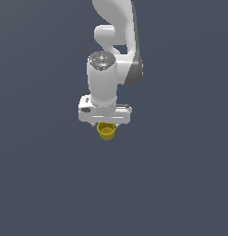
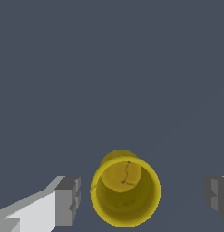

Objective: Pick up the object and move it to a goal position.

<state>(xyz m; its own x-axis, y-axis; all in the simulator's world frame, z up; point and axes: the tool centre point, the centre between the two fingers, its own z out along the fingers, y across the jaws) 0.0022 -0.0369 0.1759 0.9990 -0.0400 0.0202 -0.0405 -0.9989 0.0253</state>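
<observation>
Gripper (image 2: pixel 140 199) with jaws spread wide, yellow cup (image 2: pixel 125 190) upright between 2 fingers (image 2: pixel 67 200), seemingly untouched

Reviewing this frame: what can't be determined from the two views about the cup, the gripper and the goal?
- Exterior view: the gripper body hides all but the tips of its fingers.
- Wrist view: fingers stand apart from the cup, both cut by the frame edge.
- Goal position: no marker in either view.
</observation>
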